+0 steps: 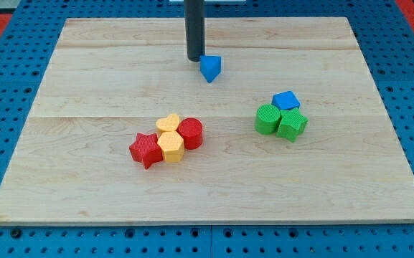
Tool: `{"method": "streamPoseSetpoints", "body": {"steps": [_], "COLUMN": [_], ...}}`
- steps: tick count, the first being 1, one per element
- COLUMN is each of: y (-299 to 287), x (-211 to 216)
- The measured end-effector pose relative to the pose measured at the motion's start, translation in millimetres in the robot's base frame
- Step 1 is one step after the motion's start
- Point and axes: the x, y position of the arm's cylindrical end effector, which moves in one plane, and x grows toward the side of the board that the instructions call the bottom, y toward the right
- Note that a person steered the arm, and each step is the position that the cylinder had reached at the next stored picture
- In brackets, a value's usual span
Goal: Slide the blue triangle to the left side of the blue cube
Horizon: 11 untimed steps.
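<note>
You are looking at a pale wooden desk (pixel 85 179) set on a blue pegboard (pixel 6 236), with the dark rod coming down from the view's top. My tip (pixel 195 59) sits just beside the blue triangle (pixel 210 68), at its upper-left edge — whether it is actually touching or a hair apart you cannot tell from this angle. This arm carries no grasping tool with jaws to be apart or together, only the straight rod. The blue triangle lies in the upper middle of the desk, well apart from the blue cube (pixel 285 99), which is down toward the view's right. That cube sits pressed against two green blocks — a green cylinder (pixel 267 119) at its lower left and a green star-like block (pixel 292 124) below it. In the lower middle of the desk you will find a second cluster: a red star (pixel 145 150), a yellow hexagonal block (pixel 171 147), a yellow heart-like block (pixel 168 123) and a red cylinder (pixel 190 132), all packed together and touching.
</note>
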Motion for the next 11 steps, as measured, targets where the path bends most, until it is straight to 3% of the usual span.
{"method": "streamPoseSetpoints", "body": {"steps": [4, 9, 11], "y": [96, 93, 100], "x": [52, 52, 78]}}
